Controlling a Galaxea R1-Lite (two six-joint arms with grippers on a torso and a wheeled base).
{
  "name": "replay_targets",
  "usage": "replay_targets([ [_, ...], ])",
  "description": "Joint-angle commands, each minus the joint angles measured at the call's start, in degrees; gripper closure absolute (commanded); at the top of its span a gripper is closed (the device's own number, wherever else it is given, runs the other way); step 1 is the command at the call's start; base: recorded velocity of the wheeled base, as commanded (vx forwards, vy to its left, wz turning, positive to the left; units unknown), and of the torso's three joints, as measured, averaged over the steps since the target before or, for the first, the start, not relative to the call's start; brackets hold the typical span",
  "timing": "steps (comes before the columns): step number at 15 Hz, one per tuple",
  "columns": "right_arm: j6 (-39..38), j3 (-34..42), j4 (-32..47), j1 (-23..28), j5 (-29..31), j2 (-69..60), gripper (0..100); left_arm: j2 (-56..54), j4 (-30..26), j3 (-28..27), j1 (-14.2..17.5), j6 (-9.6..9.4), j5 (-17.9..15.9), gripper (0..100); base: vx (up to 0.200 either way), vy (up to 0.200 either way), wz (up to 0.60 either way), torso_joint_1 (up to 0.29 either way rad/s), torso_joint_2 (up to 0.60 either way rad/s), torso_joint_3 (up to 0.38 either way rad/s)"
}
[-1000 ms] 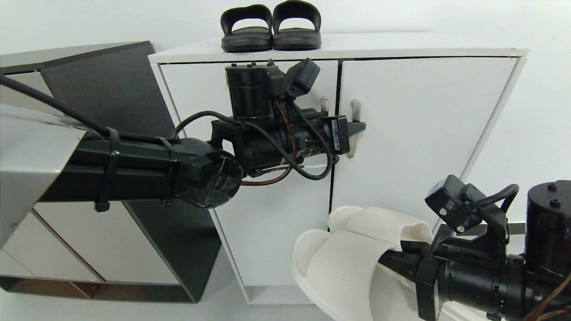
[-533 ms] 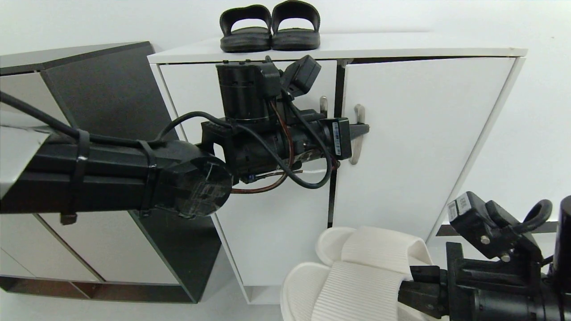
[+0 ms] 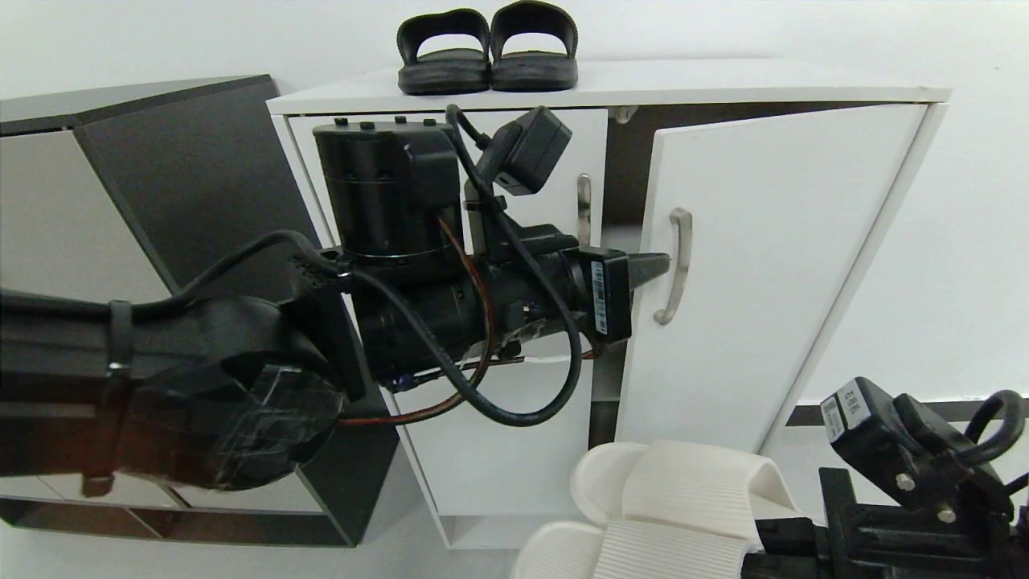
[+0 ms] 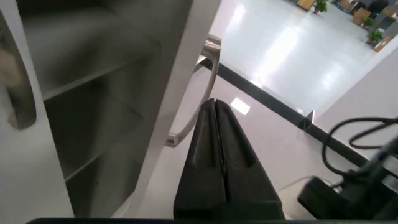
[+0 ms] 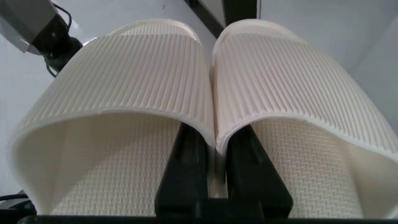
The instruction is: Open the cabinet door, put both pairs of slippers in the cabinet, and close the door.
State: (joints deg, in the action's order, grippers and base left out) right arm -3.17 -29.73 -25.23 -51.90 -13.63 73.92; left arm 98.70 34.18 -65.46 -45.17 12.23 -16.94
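The white cabinet's right door (image 3: 772, 241) stands partly open, with a dark gap beside it. My left gripper (image 3: 657, 262) is shut, its tip tucked against the door's curved metal handle (image 3: 675, 265). In the left wrist view the closed fingers (image 4: 216, 109) point at that handle (image 4: 212, 45), with shelves (image 4: 81, 81) inside. My right gripper (image 5: 216, 155) is shut on the pair of white ribbed slippers (image 5: 149, 68), pinching their straps together, low in front of the cabinet (image 3: 683, 498). A pair of black slippers (image 3: 488, 50) sits on the cabinet top.
The left door (image 3: 514, 450) is closed, its handle (image 3: 584, 209) beside the gap. A dark grey cabinet (image 3: 201, 177) stands against the white one's left side. A white wall (image 3: 981, 241) lies to the right of the open door.
The right door has swung from nearly closed to partly open as my left gripper drew back with the handle. My right arm has moved the white slippers at the same height.
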Motion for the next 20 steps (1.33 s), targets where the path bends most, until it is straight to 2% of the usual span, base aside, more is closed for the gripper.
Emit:
replay_targets([
  [1,0.0,-0.1,0.0,-0.2,0.0,-0.3,100,-5.1,0.4,3.3,-0.2,0.17,0.0,100,0.0,0.0,0.0,0.0,0.0,0.0],
  [4,0.0,-0.2,0.1,-0.5,0.0,0.3,100,-3.2,0.4,2.0,3.1,0.25,-0.5,100,0.0,0.0,0.0,0.0,0.0,0.0],
  [6,0.1,-0.3,0.1,-0.9,0.1,0.7,100,0.4,0.4,-1.6,5.6,1.13,-0.8,100,0.0,0.0,0.0,0.0,0.0,0.0],
  [8,0.6,-0.8,0.2,-1.0,0.7,1.8,100,3.9,0.5,-5.3,5.8,3.33,-1.1,100,0.0,0.0,0.0,0.0,0.0,0.0],
  [9,0.7,-0.9,0.2,-1.0,1.0,2.0,100,4.8,0.5,-6.5,5.8,3.68,-1.2,100,0.0,0.0,0.0,0.0,0.0,0.0],
  [12,0.8,-0.9,0.2,-1.1,1.1,2.6,100,7.1,0.5,-9.7,5.6,3.59,-3.9,100,0.0,0.0,0.0,0.0,0.0,0.0],
  [20,2.4,-0.7,0.0,-1.0,1.1,5.1,100,11.5,0.5,-14.6,4.6,3.51,-3.4,100,0.0,0.0,0.0,0.0,0.0,0.0],
])
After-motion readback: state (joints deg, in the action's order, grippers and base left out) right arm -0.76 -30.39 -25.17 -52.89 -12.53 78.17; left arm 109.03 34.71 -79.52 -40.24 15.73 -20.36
